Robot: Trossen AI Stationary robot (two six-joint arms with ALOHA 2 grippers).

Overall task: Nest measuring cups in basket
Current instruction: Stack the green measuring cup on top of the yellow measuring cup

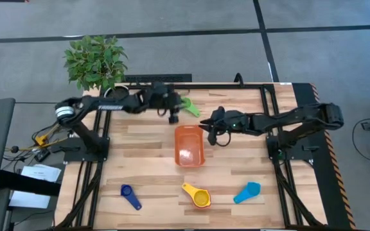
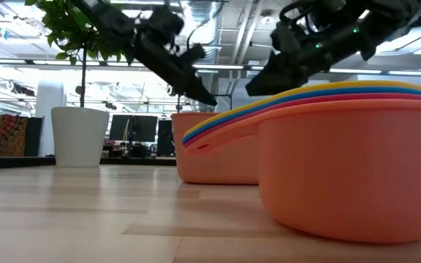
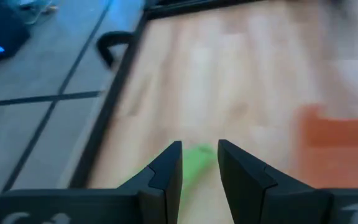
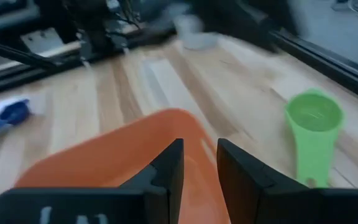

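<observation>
The orange basket (image 1: 189,146) sits mid-table on its flat bottom; the right wrist view shows its rim (image 4: 123,140). A green cup (image 1: 190,106) lies on the wood beyond the basket's far edge. My left gripper (image 1: 173,117) hovers open beside it, and the cup (image 3: 197,163) shows past the narrow gap between the fingers. My right gripper (image 1: 211,131) hangs open over the basket's right far corner, with the green cup (image 4: 312,124) off to one side. Near the table's front lie a dark blue cup (image 1: 132,196), a nested yellow-and-orange stack (image 1: 198,196) and a light blue cup (image 1: 247,192).
A white pot with a leafy plant (image 1: 95,61) stands at the far left corner. A black frame (image 1: 268,86) edges the table. The low view is filled at right by the nested stack (image 2: 349,168). Bare wood lies left and right of the basket.
</observation>
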